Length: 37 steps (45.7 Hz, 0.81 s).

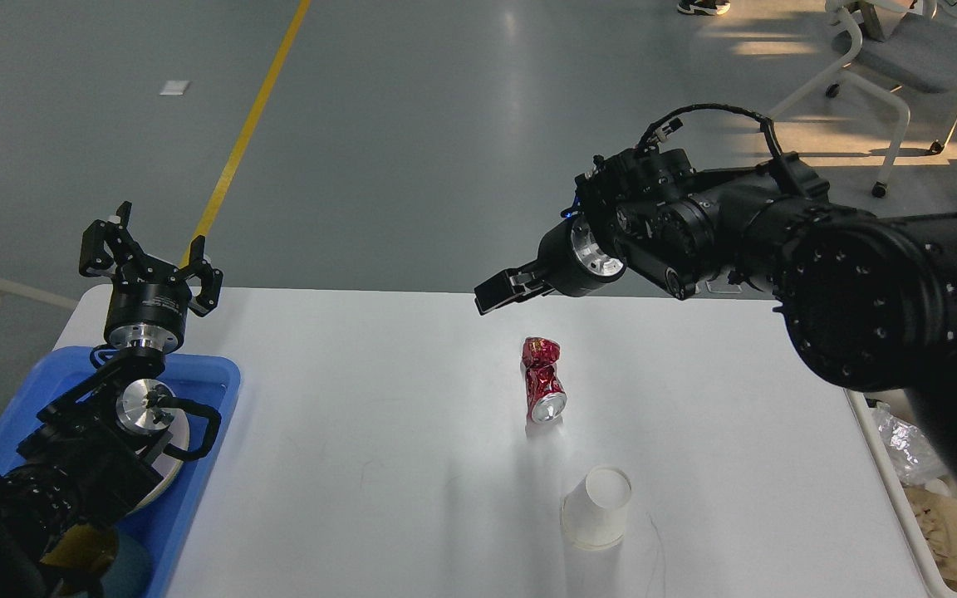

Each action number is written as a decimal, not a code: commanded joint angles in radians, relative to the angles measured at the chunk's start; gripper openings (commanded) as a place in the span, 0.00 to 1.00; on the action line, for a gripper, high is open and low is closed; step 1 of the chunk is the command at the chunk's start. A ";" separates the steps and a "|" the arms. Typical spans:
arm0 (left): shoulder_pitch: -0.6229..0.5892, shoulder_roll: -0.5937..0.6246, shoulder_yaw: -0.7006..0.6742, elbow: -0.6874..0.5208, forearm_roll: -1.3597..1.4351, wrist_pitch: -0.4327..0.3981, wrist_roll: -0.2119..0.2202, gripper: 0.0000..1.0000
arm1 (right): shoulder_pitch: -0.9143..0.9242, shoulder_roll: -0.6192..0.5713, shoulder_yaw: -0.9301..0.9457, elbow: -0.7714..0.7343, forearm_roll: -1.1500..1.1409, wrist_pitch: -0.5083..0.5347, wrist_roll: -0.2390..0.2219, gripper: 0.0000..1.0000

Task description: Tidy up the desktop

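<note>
Far left, the blue tray (213,390) is mostly buried under my left arm, so I can't really tell what's in it. The left gripper (150,253) sticks up over the back-left corner of the desktop (362,432), fingers clearly spread, nothing in them. On the white desktop, which fills the middle: one crushed red can (543,379) lying on its side, one white cup (596,507) nearer me. The right gripper (499,292) hovers above the can, seen side-on, so can't tell if it's parted. The cream bin (915,515) is cut off at the right edge.
</note>
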 commanded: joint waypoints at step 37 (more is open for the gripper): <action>0.000 0.000 0.001 0.001 0.000 0.000 0.000 0.96 | -0.395 -0.102 0.023 -0.110 0.075 -0.266 0.000 1.00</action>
